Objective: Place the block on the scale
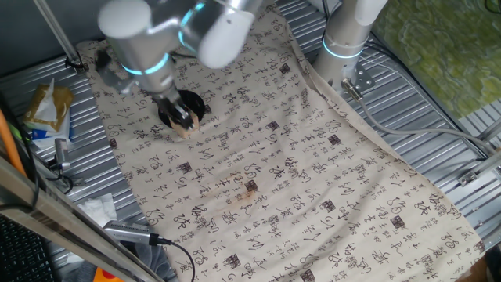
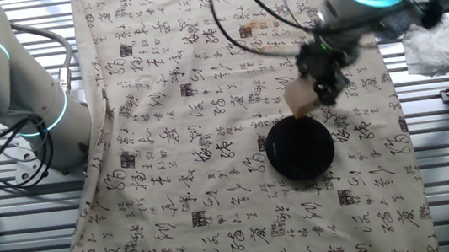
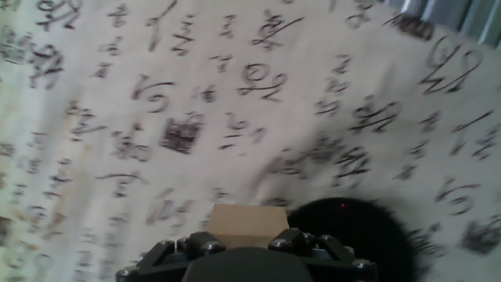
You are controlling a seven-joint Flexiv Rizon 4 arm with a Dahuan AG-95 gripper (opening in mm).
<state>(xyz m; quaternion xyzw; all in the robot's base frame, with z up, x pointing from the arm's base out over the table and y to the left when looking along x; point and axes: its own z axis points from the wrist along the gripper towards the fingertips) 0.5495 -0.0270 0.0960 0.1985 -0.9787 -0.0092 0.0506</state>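
Observation:
The block [image 2: 301,98] is a small tan wooden cube held between my gripper's fingers, above the cloth at the edge of the scale. It also shows in both fixed views [image 1: 185,127] and in the hand view [image 3: 246,225]. The scale [image 2: 300,147] is a flat round black disc on the patterned cloth, partly hidden behind my gripper in one fixed view [image 1: 195,103] and at the lower right of the hand view [image 3: 360,231]. My gripper [image 2: 316,92] [image 1: 179,116] [image 3: 243,247] is shut on the block.
A beige cloth [image 1: 297,180] with black characters covers the table. My own robot arm's base [image 2: 27,106] stands beside the cloth. Packets, cables and rags [image 1: 47,110] lie on the ribbed metal around the cloth edges.

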